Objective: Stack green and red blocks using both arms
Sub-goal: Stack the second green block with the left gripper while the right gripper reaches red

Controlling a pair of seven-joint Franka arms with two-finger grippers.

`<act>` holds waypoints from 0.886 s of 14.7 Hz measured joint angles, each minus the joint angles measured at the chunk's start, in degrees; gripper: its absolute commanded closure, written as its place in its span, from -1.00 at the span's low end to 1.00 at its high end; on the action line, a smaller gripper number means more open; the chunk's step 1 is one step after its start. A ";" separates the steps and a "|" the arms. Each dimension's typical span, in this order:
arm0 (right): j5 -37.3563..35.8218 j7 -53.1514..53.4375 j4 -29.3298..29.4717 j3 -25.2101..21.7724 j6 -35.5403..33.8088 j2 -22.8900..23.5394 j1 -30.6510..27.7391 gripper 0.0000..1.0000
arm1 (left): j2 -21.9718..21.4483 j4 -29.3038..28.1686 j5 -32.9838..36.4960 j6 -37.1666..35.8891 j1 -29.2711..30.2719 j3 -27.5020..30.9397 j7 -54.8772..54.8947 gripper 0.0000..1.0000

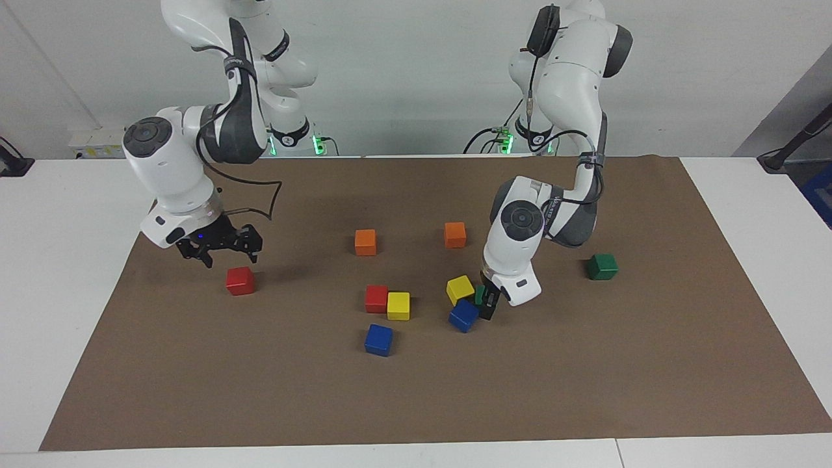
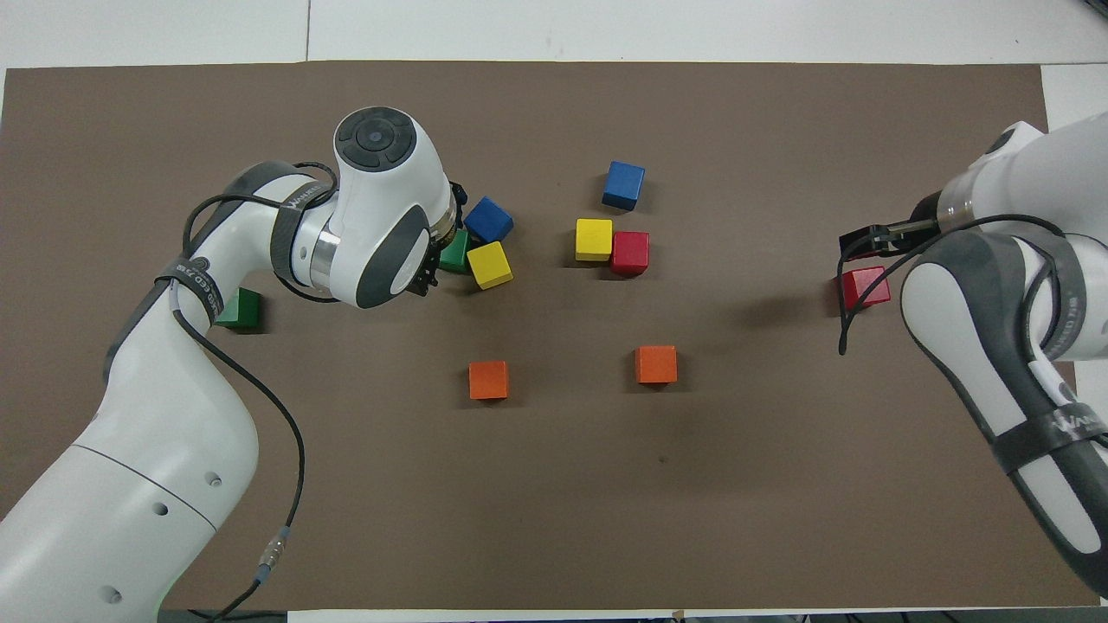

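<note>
**Small rigid cubes: take them square, by opposite flat faces**

Your left gripper (image 1: 486, 304) is down at a green block (image 1: 480, 294) near the mat's (image 1: 585, 390) middle, fingers either side of it; you cannot tell yet whether it is clamped. A yellow cube (image 1: 460, 289) and a blue cube (image 1: 463, 315) crowd it closely, so lift straight up. The other green block (image 1: 602, 266) sits alone toward the left arm's edge of the mat.

Your right gripper (image 1: 221, 250) hangs with fingers spread, empty, well above a red block (image 1: 240, 281) near the right arm's edge. The second red block (image 1: 376, 298) touches another yellow cube (image 1: 398, 305) mid-mat.

These look light, stiff and matte, unlikely to slip. Grip mid-height.
</note>
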 measured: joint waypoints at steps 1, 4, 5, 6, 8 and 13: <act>-0.07 3.16 2.34 0.05 -1.91 0.47 2.62 -1.00 | -0.10 -0.13 0.00 0.02 0.00 0.00 -0.02 0.00; -0.47 10.46 9.91 0.15 -6.65 3.26 8.45 -1.00 | -0.23 -0.24 0.00 0.11 -0.07 0.00 -0.88 1.00; -0.49 11.56 11.38 0.15 -7.00 4.31 9.23 -1.00 | -0.33 -0.25 0.00 0.10 -0.10 0.00 -0.98 1.00; -0.49 12.27 12.20 0.14 -7.00 5.34 9.66 -1.00 | -0.33 -0.27 0.00 0.09 -0.12 0.00 -1.02 1.00; -0.50 13.27 12.88 0.13 -6.49 7.35 10.35 -1.00 | -0.54 -0.28 0.00 0.04 -0.10 0.04 -0.98 1.00; -2.40 13.91 13.37 0.16 -2.66 10.68 15.70 -1.00 | -7.41 -0.34 0.02 -6.87 3.68 0.28 11.18 1.00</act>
